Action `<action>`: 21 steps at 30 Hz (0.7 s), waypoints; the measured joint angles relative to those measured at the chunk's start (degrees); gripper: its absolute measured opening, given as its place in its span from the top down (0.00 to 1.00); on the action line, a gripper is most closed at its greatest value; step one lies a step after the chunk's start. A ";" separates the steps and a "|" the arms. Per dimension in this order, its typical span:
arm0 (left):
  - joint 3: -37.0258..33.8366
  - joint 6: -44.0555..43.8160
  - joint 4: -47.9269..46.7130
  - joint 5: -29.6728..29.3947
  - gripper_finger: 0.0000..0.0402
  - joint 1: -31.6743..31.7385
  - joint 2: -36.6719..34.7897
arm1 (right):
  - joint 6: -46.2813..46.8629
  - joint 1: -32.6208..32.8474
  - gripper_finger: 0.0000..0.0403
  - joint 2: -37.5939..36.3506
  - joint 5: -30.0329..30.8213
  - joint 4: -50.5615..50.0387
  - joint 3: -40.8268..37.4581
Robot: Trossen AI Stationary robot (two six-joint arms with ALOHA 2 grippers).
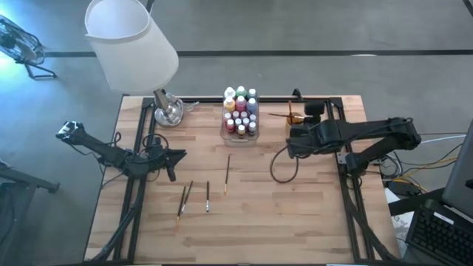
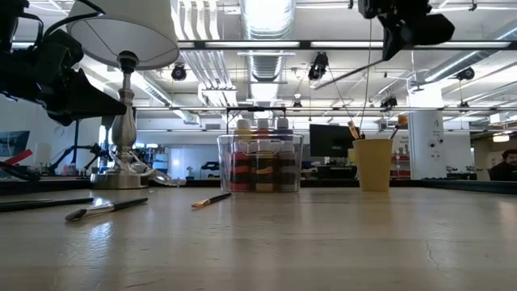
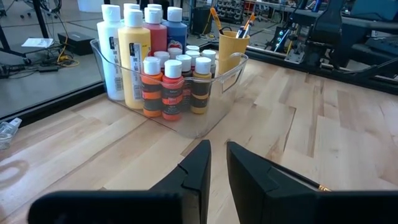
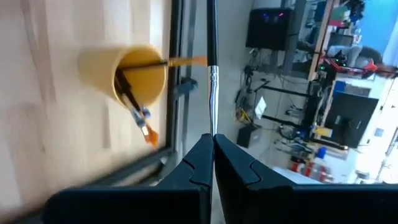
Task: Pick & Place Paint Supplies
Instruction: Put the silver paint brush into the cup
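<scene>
A clear plastic box (image 1: 240,118) at the table's far middle holds many white-capped paint bottles (image 3: 163,81). Several dark-handled paintbrushes lie flat on the wood: one (image 1: 228,166) near the middle, others (image 1: 208,196) (image 1: 185,198) nearer the front. My right gripper (image 4: 212,138) is above the table beside the orange cup (image 1: 295,117), shut on a thin paintbrush (image 4: 212,78). The cup (image 4: 134,74) holds more brushes. My left gripper (image 3: 217,155) hovers left of the middle (image 1: 177,155), narrowly open and empty, facing the box. My right gripper pinches the brush's bristle end between its two fingers. The brush runs along the fingers and sticks out past their tips, its dark handle ahead. The brush is lifted clear of the table.
A table lamp stands at the far left, its white shade (image 1: 133,44) overhanging the corner and its metal base (image 1: 168,111) next to the box. A black cable loop (image 1: 281,166) hangs under the right arm. Bare wood lies toward the near edge.
</scene>
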 joint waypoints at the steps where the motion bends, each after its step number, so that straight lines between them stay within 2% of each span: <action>1: 0.00 0.00 0.00 0.00 0.86 0.00 0.02 | -1.59 -0.74 0.98 -0.10 -0.11 -0.06 -0.33; 11: 0.00 0.01 0.01 0.00 0.86 0.00 0.02 | -19.46 -10.36 0.98 -0.48 1.75 -0.07 -0.57; 21: 0.00 0.01 0.02 0.00 0.86 0.00 0.02 | -27.84 -12.77 0.98 -3.22 1.17 -0.03 -0.67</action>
